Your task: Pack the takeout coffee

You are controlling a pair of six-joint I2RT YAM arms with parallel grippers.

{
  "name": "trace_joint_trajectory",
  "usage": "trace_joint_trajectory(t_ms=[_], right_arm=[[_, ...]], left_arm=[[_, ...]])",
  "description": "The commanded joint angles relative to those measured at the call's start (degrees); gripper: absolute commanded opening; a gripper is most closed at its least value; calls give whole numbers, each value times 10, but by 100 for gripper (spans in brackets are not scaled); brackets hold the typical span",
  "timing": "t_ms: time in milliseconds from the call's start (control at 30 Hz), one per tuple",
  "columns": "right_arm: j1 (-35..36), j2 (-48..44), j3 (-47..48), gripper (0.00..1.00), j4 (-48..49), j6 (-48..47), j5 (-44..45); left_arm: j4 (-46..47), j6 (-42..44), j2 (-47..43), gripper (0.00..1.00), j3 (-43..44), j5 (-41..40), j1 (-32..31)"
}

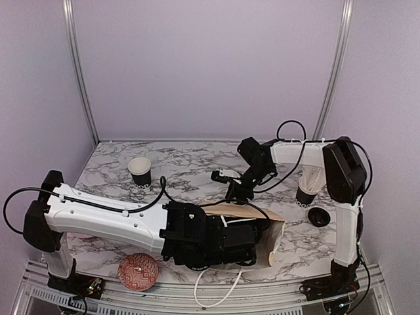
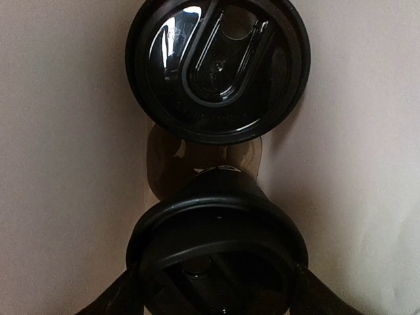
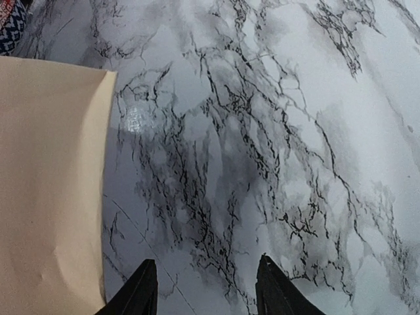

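In the left wrist view, inside the brown paper bag (image 2: 59, 164), my left gripper (image 2: 216, 279) is shut on a black takeout coffee cup with a black lid (image 2: 216, 230). Its dark fingers (image 2: 115, 298) press the cup's sides. A second lidded cup (image 2: 216, 65) lies just beyond it in the bag. From above, the bag (image 1: 279, 236) lies at the table's front and the left gripper reaches into it. An open black cup with a white inside (image 1: 140, 174) stands at the back left. My right gripper (image 3: 207, 266) is open and empty over the marble, beside the bag's edge (image 3: 52, 197).
A black cup (image 1: 305, 197) stands partly hidden behind the right arm, with a small round black lid (image 1: 319, 216) next to it. A red patterned bowl (image 1: 138, 271) sits at the front left edge. The right gripper (image 1: 237, 190) hangs just beyond the bag's far edge.
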Motion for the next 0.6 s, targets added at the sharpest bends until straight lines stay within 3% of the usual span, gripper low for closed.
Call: trace_joint_trajectory(t_ms=[0, 233, 567], right_arm=[[11, 10, 4, 49, 0, -20, -47], [12, 17, -5, 49, 5, -28, -74], [12, 28, -12, 49, 1, -53, -101]], left_arm=[[57, 11, -40, 56, -21, -26, 4], [130, 22, -92, 57, -93, -38, 7], [207, 34, -119, 57, -157, 4, 35]])
